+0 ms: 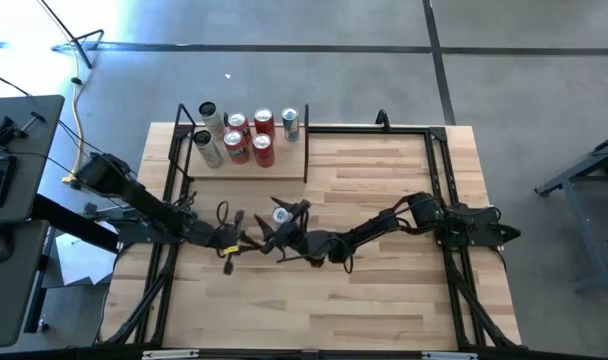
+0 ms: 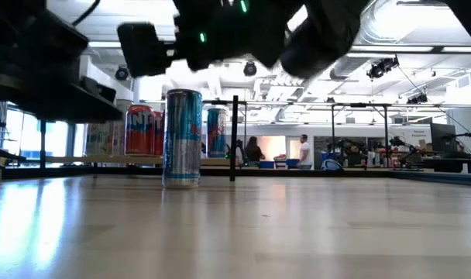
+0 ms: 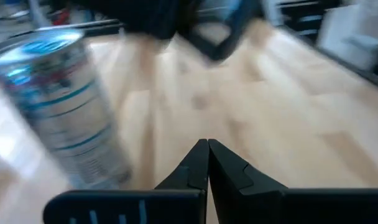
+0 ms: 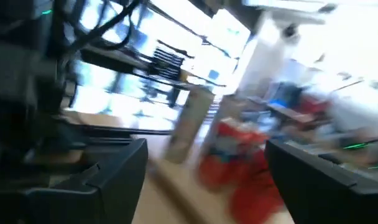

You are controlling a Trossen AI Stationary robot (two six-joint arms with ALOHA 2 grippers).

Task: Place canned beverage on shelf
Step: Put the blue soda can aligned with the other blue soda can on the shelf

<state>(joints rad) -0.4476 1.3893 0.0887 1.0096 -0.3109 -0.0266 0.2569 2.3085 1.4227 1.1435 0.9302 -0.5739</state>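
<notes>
Standing free on the worktop, the can could topple if the right gripper, jaws spread, clips it; left gripper, pressed together, waits close alongside.

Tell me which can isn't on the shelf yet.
The silver-and-blue can standing alone mid-table, beside the open right pincer. All other cans sit grouped on the shelf at the far edge.
</notes>
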